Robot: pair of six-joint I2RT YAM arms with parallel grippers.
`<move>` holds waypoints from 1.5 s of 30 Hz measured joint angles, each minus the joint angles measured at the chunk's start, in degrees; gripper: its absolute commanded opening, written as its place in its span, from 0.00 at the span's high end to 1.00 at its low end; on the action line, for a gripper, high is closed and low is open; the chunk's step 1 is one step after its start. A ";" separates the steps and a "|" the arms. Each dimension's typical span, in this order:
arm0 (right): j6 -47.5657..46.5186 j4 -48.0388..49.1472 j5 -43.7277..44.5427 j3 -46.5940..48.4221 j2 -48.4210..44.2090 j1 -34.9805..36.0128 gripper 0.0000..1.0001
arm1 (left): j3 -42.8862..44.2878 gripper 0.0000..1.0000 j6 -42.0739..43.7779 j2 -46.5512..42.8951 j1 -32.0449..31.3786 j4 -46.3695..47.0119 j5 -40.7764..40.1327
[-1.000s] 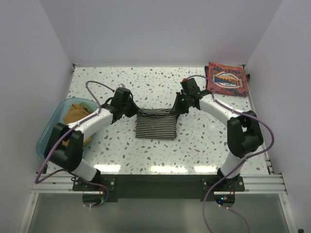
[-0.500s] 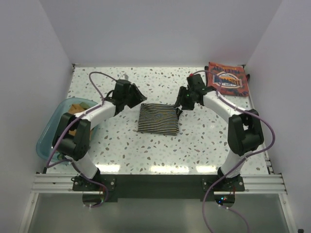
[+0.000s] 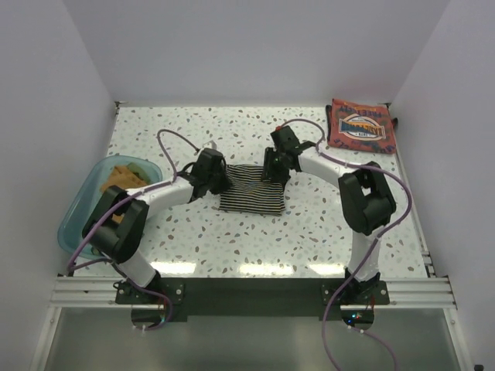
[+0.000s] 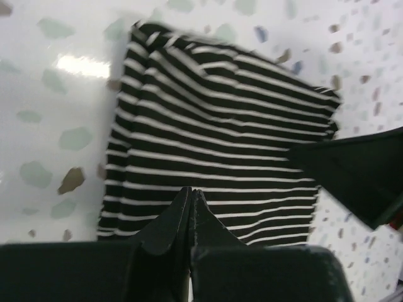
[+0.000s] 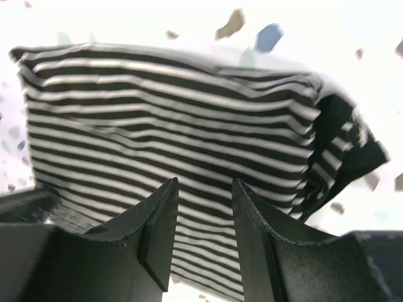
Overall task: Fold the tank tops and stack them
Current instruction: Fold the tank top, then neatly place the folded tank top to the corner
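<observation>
Top view: folded striped tank top (image 3: pixel 249 190) is lying in the middle of the speckled table (image 3: pixel 193 236). Left gripper (image 3: pixel 215 173) is sitting at its left edge, right gripper (image 3: pixel 274 165) over its far right corner. Rust-red tank top (image 3: pixel 361 126) is lying at the far right; mustard-orange tops (image 3: pixel 122 178) are sitting in the teal bin (image 3: pixel 77 220).
Left wrist: jaws are pressing together, clenched on nothing, tips over the stripes near one edge.
Right wrist: jaws are standing apart, released, stripes showing between them.

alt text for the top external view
Folded striped tank top lies centre frame, left gripper at its left edge, right gripper at its far-right corner. A red tank top lies at far right; a teal bin sits left.
</observation>
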 measured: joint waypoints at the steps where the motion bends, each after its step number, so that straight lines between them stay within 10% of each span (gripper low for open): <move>1: 0.07 0.24 -0.13 0.17 0.66 -0.55 0.57 | -1.46 1.00 -0.28 0.00 -0.13 -0.37 -0.46; 17: 2.49 3.04 -4.20 0.24 4.70 -6.73 0.54 | -10.25 1.00 -4.37 0.13 -1.38 4.81 -1.14; 28: -1.75 -0.07 -0.66 -8.04 -11.17 -7.76 0.18 | -10.71 1.00 -4.52 -0.98 -2.14 3.34 -0.81; 45: -5.07 17.86 -16.35 -21.75 -9.01 -9.25 0.15 | -10.71 1.00 -4.26 -0.33 -2.14 4.24 0.83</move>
